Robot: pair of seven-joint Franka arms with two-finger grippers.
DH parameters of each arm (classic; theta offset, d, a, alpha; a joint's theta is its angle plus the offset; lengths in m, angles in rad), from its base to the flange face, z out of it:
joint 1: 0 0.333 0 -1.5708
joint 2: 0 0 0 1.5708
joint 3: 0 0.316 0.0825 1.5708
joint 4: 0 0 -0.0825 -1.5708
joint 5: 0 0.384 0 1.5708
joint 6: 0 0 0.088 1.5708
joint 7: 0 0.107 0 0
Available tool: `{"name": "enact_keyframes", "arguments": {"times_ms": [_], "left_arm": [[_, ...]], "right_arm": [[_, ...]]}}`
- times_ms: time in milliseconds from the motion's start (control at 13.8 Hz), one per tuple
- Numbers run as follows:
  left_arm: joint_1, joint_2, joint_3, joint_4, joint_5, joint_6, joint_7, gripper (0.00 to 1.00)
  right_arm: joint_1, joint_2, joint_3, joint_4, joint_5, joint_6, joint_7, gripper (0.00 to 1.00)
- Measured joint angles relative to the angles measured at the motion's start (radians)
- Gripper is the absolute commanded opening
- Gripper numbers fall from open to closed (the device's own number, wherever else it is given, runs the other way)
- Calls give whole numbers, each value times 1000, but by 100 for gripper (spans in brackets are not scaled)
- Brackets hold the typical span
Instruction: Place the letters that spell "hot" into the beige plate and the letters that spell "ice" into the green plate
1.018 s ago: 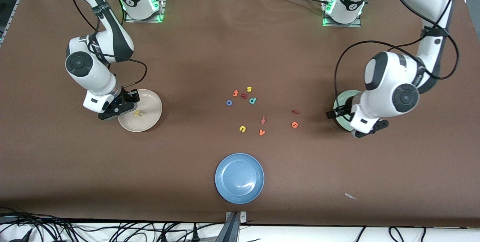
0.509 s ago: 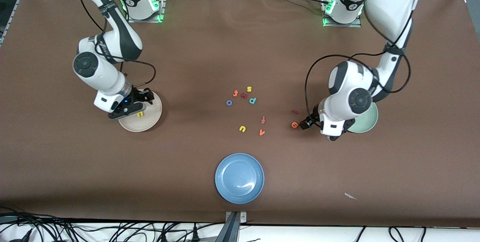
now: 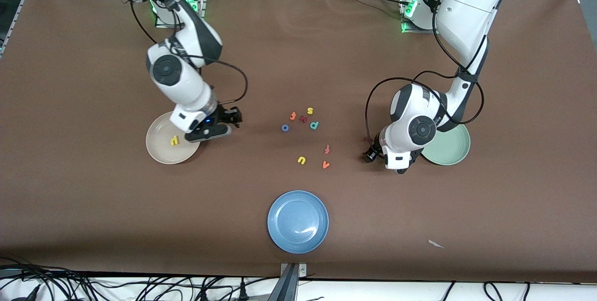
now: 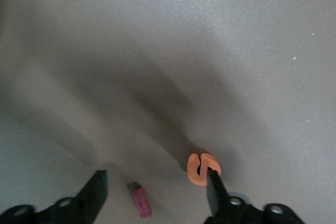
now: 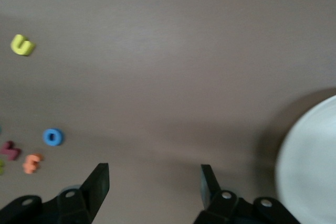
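The left gripper (image 4: 155, 192) hangs low over the table beside the green plate (image 3: 448, 148), jaws spread and empty, one finger touching the orange "e" (image 4: 203, 168), the maroon "i" (image 4: 141, 201) between them. The "e" looks light, stiff and flat; pinching its outer edges should suit. The right gripper (image 5: 153, 187), spread and empty, hovers beside the beige plate (image 3: 161, 150), where the "h" (image 3: 174, 140) lies.

In the front view, the left arm's wrist hides the orange "e" and most of the left claw (image 3: 371, 155). In the right wrist view, the frame's right edge cuts off the beige plate (image 5: 310, 166).
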Motion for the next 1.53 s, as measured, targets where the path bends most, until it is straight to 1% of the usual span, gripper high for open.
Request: {"name": "enact_keyframes", "arguments": {"times_ms": [291,436,509,581,654,799,945,1163,1526], "left_arm": [[-12,2,0,-1,0,-8,-6,79],[-21,3,-1,-2,0,-10,-10,79],[-26,3,-1,-2,0,-12,-14,74],[-31,3,-1,-3,0,-18,-16,65],[-33,3,-2,-3,0,-30,-16,63],[-34,3,-2,-3,0,-56,-16,63],[-34,3,-1,-3,0,-59,-16,65],[-31,-2,-1,4,0,-59,-16,65],[-30,-2,0,7,0,-59,-16,67]], "right_arm": [[120,73,-8,60,-169,-3,286,78],[193,113,-35,114,-207,-28,394,78],[233,137,-52,158,-213,-55,431,78],[273,162,-73,210,-214,-87,457,78],[310,190,-94,262,-214,-111,476,78],[366,245,-128,337,-214,-127,518,78],[408,296,-157,381,-227,-128,557,78],[427,346,-172,404,-257,-128,596,78],[440,379,-173,408,-271,-106,658,77]]}}
